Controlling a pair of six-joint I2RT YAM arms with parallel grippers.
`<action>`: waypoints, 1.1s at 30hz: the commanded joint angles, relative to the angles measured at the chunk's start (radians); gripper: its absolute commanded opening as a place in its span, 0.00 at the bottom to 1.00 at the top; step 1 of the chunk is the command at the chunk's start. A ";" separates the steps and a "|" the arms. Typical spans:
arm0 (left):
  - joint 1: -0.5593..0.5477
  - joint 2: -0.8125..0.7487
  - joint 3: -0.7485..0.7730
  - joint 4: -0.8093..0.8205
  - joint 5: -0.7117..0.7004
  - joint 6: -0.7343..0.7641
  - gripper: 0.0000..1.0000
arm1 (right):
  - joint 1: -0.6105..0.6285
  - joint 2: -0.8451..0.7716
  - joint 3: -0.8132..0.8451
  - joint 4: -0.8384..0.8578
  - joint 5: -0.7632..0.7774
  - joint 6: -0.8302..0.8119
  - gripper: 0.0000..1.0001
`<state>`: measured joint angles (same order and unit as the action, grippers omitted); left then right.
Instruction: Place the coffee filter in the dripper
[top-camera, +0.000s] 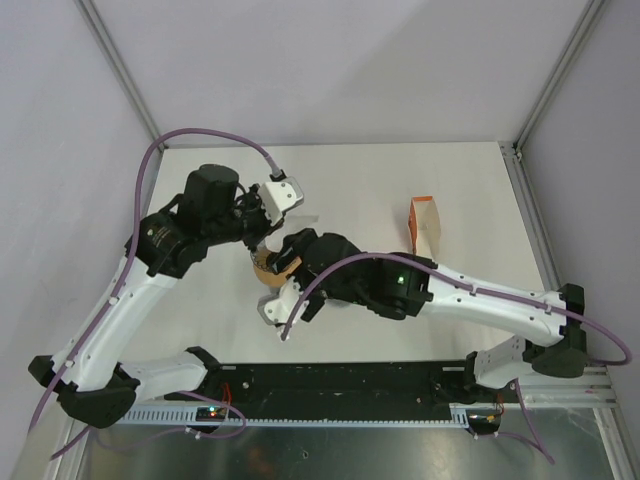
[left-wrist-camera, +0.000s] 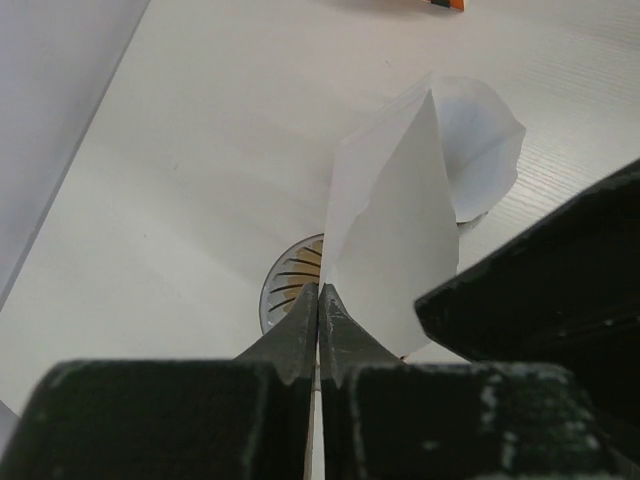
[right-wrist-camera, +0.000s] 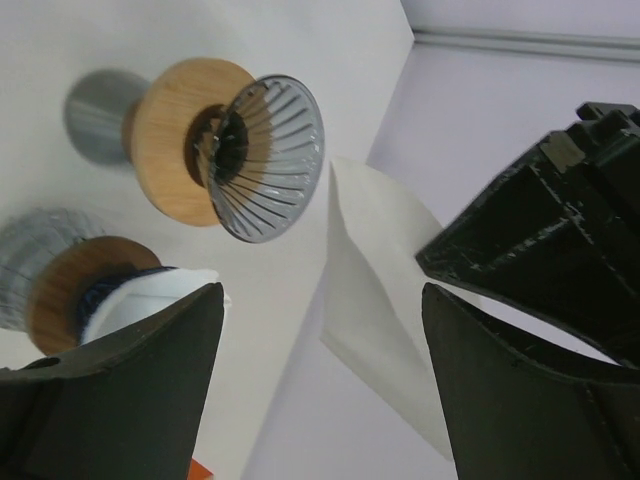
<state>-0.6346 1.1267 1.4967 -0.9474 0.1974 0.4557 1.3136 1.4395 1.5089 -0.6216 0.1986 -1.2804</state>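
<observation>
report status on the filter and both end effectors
Status: left end effector shut on coffee filter. Then right end effector open, close beside it. Filter near dripper, not in it yet.

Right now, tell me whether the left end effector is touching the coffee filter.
Touching. The left wrist view shows the left end effector shut on the coffee filter's bottom edge.

The left arm (top-camera: 115, 300) is reaching up from the lower left of the overhead view and bending in toward the centre. The left gripper (left-wrist-camera: 318, 300) is pinching tight on a corner of the coffee filter (left-wrist-camera: 400, 250). The right arm (top-camera: 490, 300) is stretching in from the lower right, and the right gripper (right-wrist-camera: 320, 300) is holding its fingers wide apart.
</observation>
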 joint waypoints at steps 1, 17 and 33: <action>-0.010 -0.002 0.037 -0.019 0.016 0.026 0.00 | -0.002 0.027 0.072 -0.016 0.116 -0.067 0.83; -0.011 -0.002 0.055 -0.035 -0.044 0.028 0.00 | -0.065 0.140 0.166 -0.125 0.169 -0.005 0.32; -0.010 0.042 0.111 -0.057 -0.367 0.047 0.00 | -0.176 0.080 0.160 -0.051 -0.324 0.167 0.00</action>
<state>-0.6422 1.1736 1.5688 -0.9997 -0.0525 0.4725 1.1923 1.5829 1.6314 -0.6800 0.1402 -1.1995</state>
